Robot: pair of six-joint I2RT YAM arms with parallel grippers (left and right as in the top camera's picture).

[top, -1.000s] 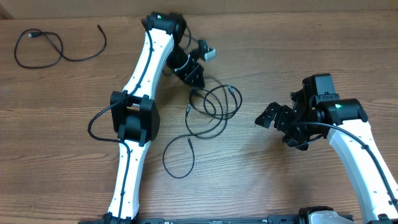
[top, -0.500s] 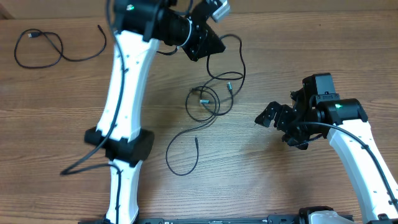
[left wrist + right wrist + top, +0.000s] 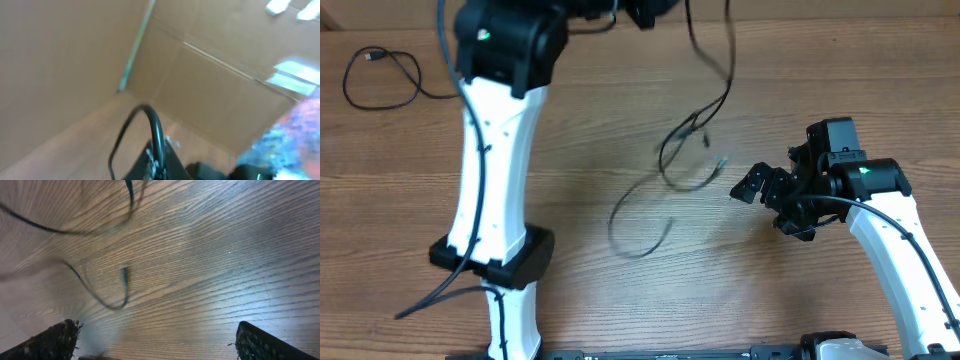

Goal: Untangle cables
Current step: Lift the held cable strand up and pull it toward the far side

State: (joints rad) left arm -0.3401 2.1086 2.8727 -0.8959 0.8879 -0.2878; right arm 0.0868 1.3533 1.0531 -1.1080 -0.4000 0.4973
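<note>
The left gripper [image 3: 642, 10] is up high, pinched shut on a thin black cable [image 3: 728, 85]. It hangs down to blurry tangled black loops [image 3: 662, 158] over the brown wooden desk [image 3: 820, 70]. One curly black cable [image 3: 380, 75] lies well apart, far left. The right gripper [image 3: 752, 187] hovers wide open near the loops, holding nothing. This looks like the pulling-apart step. Next, the right gripper should pinch one loop and pull gently.

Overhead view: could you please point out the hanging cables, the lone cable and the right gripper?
hanging cables [image 3: 692, 128], overhead, tangled knot.
lone cable [image 3: 372, 57], overhead, plug end.
right gripper [image 3: 768, 211], overhead, between open fingertips.
</note>
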